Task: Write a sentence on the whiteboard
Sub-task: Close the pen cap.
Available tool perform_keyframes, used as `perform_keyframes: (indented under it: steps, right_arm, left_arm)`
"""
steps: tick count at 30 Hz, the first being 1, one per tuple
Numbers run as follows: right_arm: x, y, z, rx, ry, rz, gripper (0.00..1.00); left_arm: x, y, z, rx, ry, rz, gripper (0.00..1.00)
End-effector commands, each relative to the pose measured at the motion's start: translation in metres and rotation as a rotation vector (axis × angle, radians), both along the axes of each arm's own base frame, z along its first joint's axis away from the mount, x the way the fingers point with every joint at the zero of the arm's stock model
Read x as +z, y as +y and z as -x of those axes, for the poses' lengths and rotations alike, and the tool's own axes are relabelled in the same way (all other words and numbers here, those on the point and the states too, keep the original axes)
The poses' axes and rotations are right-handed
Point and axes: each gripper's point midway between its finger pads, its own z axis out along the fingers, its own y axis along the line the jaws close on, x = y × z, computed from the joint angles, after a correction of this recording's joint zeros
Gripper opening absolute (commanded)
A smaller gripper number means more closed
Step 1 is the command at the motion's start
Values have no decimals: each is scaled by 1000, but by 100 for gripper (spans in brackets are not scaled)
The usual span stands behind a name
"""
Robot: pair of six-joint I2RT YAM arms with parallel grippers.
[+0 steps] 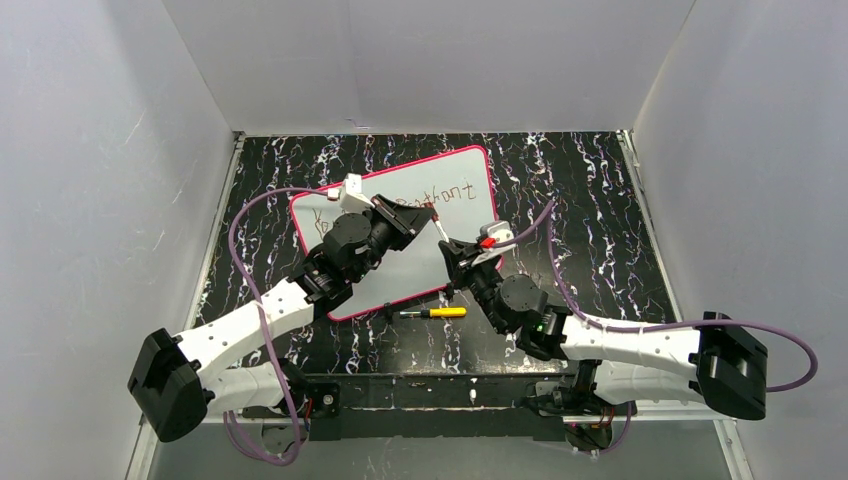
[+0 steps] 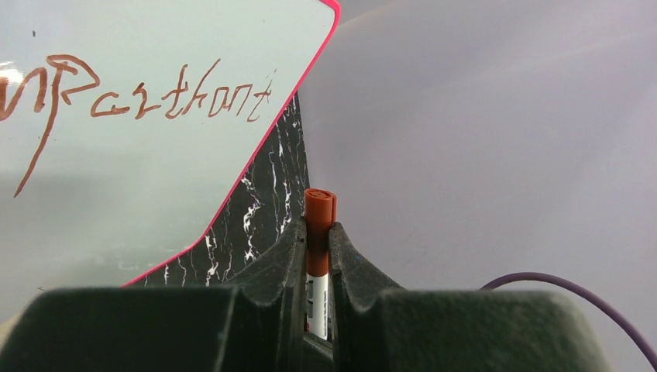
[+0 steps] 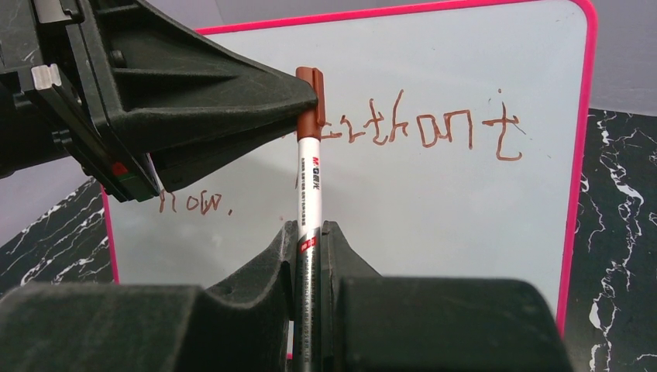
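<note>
The whiteboard (image 1: 410, 272), white with a pink rim, lies flat on the table. The sentence (image 1: 440, 195) runs across it in reddish-brown script, read as "Parthont" (image 2: 155, 97) in the left wrist view; "now." (image 3: 194, 203) sits lower in the right wrist view. One marker (image 1: 442, 232) hangs above the board between both grippers. My left gripper (image 1: 432, 213) is shut on its brown cap (image 2: 319, 205). My right gripper (image 1: 452, 248) is shut on the white and silver barrel (image 3: 308, 170). The left gripper's fingertips (image 3: 298, 97) pinch the cap in the right wrist view.
A yellow and black screwdriver (image 1: 433, 313) lies on the black marbled table (image 1: 580, 190) just in front of the board's near edge. Pale walls enclose the table on three sides. Purple cables (image 1: 245, 260) loop from both arms.
</note>
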Motion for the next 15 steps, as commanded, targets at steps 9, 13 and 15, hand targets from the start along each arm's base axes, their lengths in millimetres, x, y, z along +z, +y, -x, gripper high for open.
perform_keyframes:
  steps: [9, 13, 15]
  right_arm:
    - [66, -15, -28, -110, -104, -183, 1]
    - [67, -15, -30, -110, -108, -185, 1]
    - [67, -14, -30, -112, -110, -184, 1]
  left_arm:
    - [-18, -43, 82, -338, 46, -16, 0]
    - [-17, -48, 87, -356, 43, -17, 0]
    - [-19, -51, 90, -366, 47, -21, 0]
